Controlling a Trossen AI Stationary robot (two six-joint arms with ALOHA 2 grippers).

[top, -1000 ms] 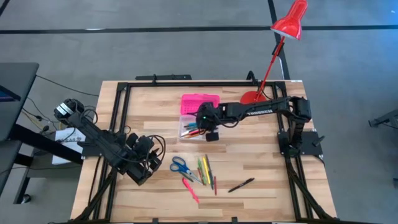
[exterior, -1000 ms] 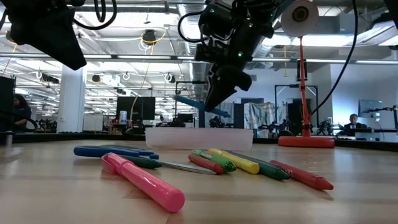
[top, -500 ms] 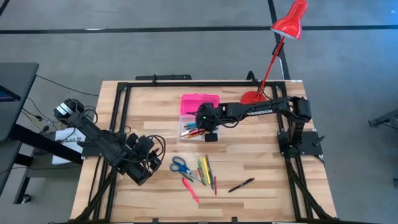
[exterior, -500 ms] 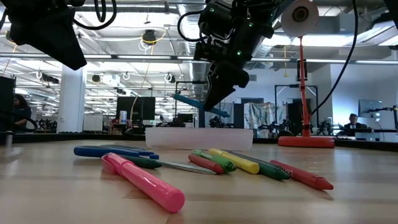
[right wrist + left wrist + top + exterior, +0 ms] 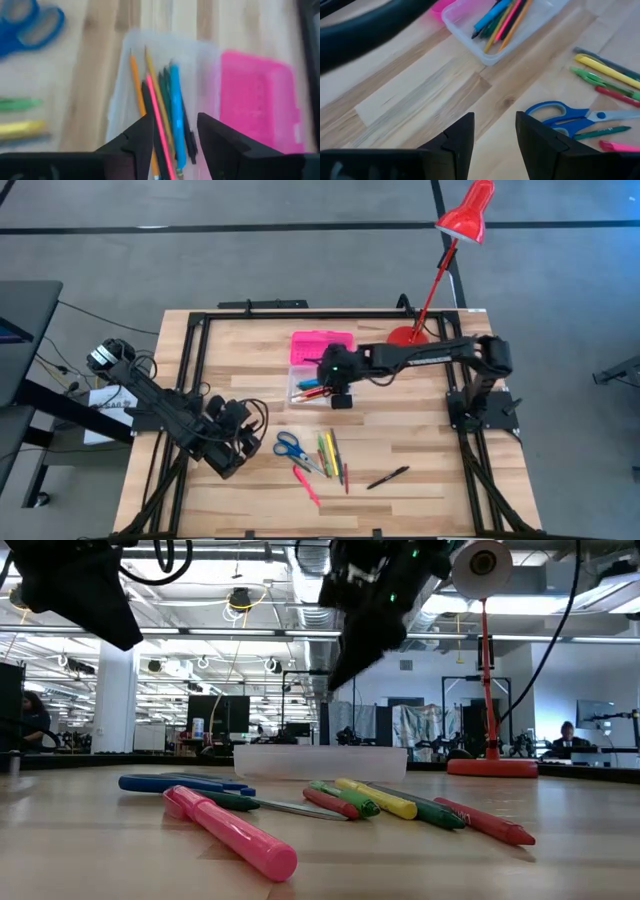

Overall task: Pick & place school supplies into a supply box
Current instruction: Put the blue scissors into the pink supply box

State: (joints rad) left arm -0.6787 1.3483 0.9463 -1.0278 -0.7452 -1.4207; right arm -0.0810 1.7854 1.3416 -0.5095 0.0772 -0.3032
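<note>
The left end effector [image 5: 224,463] hovers over the bench [image 5: 420,430] with fingers parted and empty. Just to its right lie the blue-handled scissors [image 5: 289,445], then the loose pens and markers [image 5: 328,452]: light, stiff, smooth and apt to roll, so best pinched mid-shaft across the barrel. The scissors are flatter; the pivot looks the surest hold. The right end effector [image 5: 341,391] hangs spread and empty above the supply box [image 5: 300,376], pens already inside beneath it.
</note>
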